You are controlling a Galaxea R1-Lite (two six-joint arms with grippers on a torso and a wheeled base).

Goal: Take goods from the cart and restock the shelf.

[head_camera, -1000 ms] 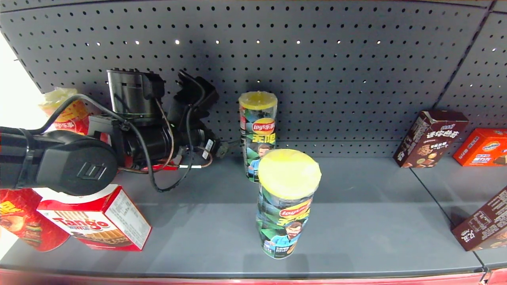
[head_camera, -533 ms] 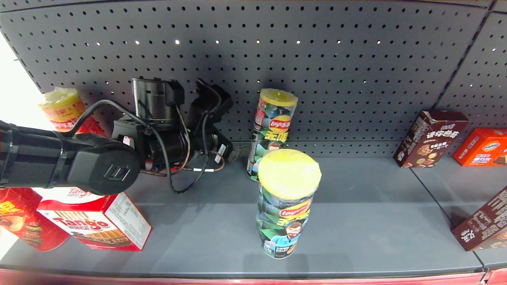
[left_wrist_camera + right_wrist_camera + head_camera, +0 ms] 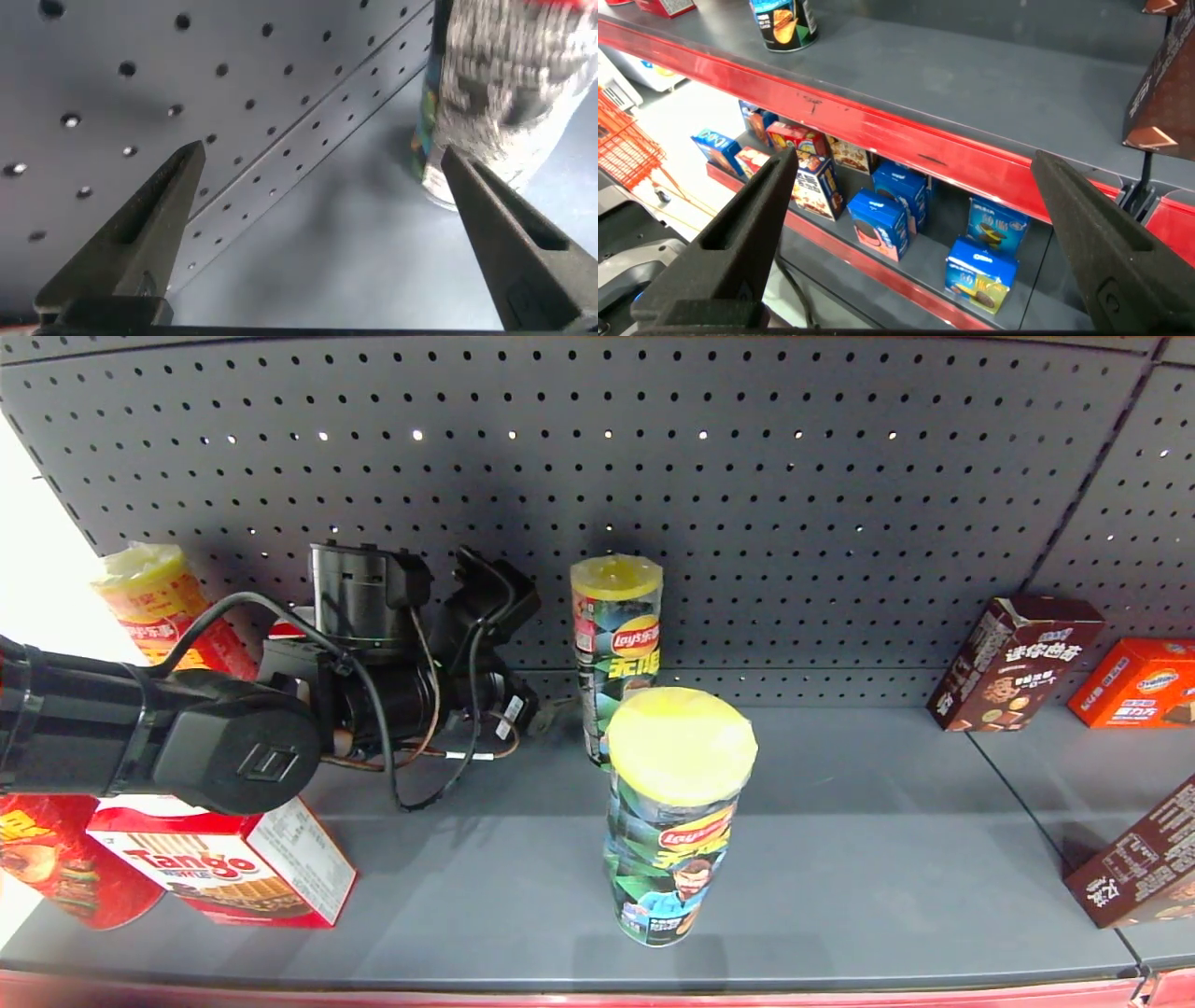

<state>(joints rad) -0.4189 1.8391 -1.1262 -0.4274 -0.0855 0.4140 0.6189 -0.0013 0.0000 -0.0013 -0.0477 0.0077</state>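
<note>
Two chip cans with yellow lids stand on the grey shelf (image 3: 868, 859). The back can (image 3: 616, 653) is upright by the pegboard, and the front can (image 3: 677, 812) is near the shelf's front edge. My left arm (image 3: 411, 681) lies along the shelf to the left of the back can. In the left wrist view my left gripper (image 3: 320, 154) is open, with that can (image 3: 495, 103) just beyond one finger and nothing between the fingers. My right gripper (image 3: 910, 163) hangs open in front of and above the shelf's red front edge (image 3: 878, 112), holding nothing.
A red and white wafer box (image 3: 224, 863), a red can (image 3: 159, 602) and a red pack (image 3: 56, 868) sit at the left. Brown boxes (image 3: 1018, 663) and an orange box (image 3: 1134, 681) are at the right. A lower shelf holds blue packs (image 3: 878, 219). A red cart (image 3: 621, 131) is at the side.
My left arm pushed right toward the back can, which tipped to the right half a second ago. The can now stands upright again and the arm has drawn back slightly.
</note>
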